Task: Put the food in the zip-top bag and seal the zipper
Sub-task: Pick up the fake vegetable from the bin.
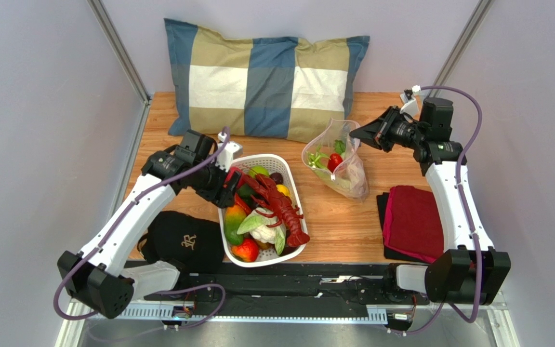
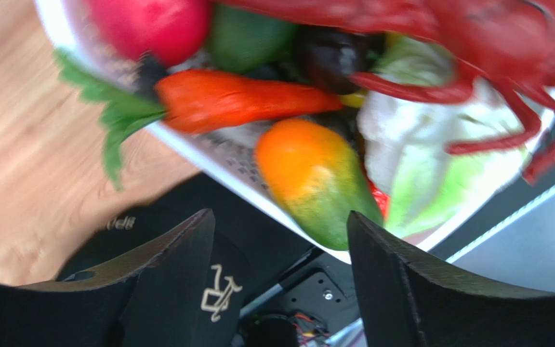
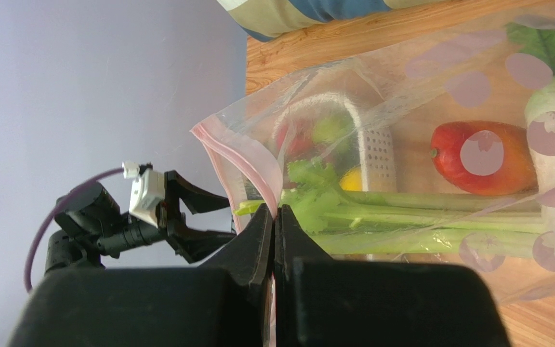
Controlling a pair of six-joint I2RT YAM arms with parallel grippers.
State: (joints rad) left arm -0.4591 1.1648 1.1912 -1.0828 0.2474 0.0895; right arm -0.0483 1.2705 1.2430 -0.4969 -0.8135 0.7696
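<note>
Right fingers [image 3: 257, 242] pinching bag [image 3: 403, 101], basket [image 1: 262, 157], pillow [image 1: 266, 85] beyond

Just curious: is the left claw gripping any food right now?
No, the left gripper is open, with nothing between its fingers, by the basket.

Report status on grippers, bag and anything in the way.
Left gripper open over the basket, empty. Right gripper shut on mouth of zip-top bag; zipper unsealed, some food inside. Red lobster lies across the basket's food.
</note>
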